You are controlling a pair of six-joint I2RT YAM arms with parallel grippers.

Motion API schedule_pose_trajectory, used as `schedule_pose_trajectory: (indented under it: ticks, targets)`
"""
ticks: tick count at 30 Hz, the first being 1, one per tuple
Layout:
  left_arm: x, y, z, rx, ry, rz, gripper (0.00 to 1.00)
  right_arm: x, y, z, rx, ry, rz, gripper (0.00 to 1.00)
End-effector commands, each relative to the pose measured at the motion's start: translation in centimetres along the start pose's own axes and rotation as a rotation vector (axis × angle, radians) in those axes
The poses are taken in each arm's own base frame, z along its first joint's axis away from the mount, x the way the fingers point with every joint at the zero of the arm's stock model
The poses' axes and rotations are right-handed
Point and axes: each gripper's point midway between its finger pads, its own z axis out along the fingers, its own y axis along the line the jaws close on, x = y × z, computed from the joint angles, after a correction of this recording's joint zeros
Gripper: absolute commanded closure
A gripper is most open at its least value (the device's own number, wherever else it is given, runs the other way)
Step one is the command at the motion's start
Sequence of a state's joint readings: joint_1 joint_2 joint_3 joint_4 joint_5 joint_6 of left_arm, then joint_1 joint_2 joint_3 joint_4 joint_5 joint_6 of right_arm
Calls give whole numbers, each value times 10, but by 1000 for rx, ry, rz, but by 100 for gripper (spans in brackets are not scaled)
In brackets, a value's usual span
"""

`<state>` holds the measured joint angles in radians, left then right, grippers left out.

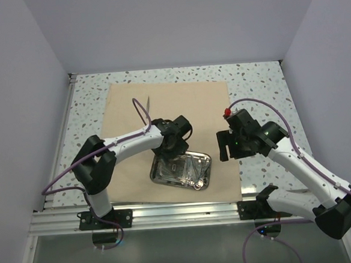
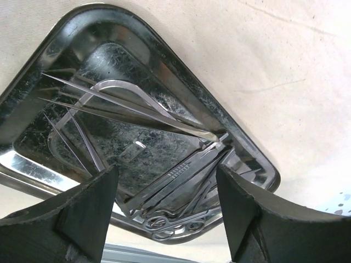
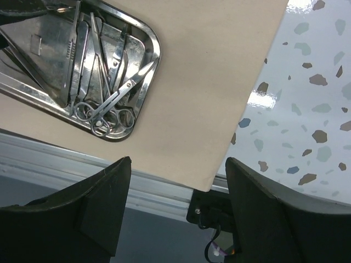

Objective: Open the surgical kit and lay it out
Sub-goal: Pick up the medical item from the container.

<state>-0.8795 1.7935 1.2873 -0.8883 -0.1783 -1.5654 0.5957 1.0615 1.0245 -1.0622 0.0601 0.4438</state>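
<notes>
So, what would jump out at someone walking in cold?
Probably the shiny rectangular steel tray, which sits near the front edge of the flat beige cloth wrap and holds thin metal scissors and long tweezers. The left gripper hangs open right above it. The right gripper hovers open over the cloth's near right corner.

The steel tray (image 2: 33, 164) lay on the beige cloth (image 2: 247, 66), seen at an angle; inside it long tweezers (image 2: 137, 112) crossed the dark, scratched bottom, their points toward the left; more thin instruments were gathered at the lower corner, among them scissors (image 2: 159, 222) with small finger rings; the left gripper (image 2: 164, 208) hung above the tray, its two black fingers (image 2: 82, 211) wide apart and holding nothing; a bit of speckled table (image 2: 340, 203) showed at the right edge.
</notes>
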Motion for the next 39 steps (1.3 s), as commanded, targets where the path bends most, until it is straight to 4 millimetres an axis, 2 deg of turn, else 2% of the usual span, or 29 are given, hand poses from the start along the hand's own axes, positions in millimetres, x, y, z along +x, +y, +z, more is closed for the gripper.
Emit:
schedule_pose_trajectory:
  ticks: [1, 17, 25, 27, 30, 31, 32, 36, 37, 39]
  targets:
    - [-12, -14, -5, 26, -59, -88, 24, -1, 0, -13, -14, -22, -36, 27]
    - [-26, 21, 27, -110, -63, -151, 21, -1, 5, -15, -30, -29, -52, 27]
    - [-24, 20, 42, -127, -48, -118, 28, 0, 5, -15, -28, -25, -53, 27]
    - [-23, 19, 46, -126, -43, -109, 34, 0, 4, -15, -26, -26, -52, 27]
    - [-25, 17, 50, -125, -41, -98, 49, 0, 3, -15, -24, -28, -52, 28]
    - [-26, 17, 50, -125, -42, -97, 55, 0, 3, -15, -24, -28, -52, 28]
    - [-27, 15, 49, -121, -44, -95, 66, 0, 3, -15, -22, -30, -52, 28]
    - [-30, 9, 46, -96, -45, -60, 79, -1, 2, -16, -17, -37, -47, 28]
    - [-31, 6, 45, -75, -40, -45, 87, -1, 2, -16, -17, -40, -48, 28]
    - [-29, 0, 45, -37, -30, -5, 95, -2, 1, -17, -14, -44, -45, 28]
